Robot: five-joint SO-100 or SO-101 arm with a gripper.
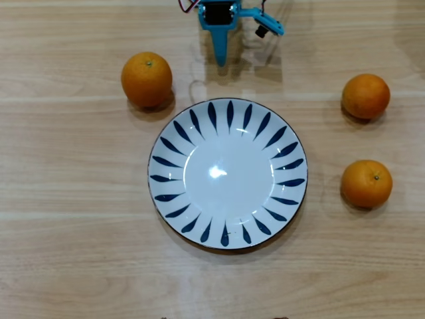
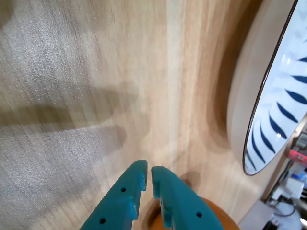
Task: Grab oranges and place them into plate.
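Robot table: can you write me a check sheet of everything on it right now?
Surface: light wooden table, bare apart from the job's things.
Job's things: blue-leaf plate in the middle, empty; larger orange on the overhead view's left; two smaller oranges on its right. None touch the plate.
Clutter: nothing seen.
Hand: teal hand, fingers nearly together, holding nothing.
Cables: red and dark wires by the arm at the overhead view's top edge.
Surroundings: blurry items past the table edge in the wrist view.
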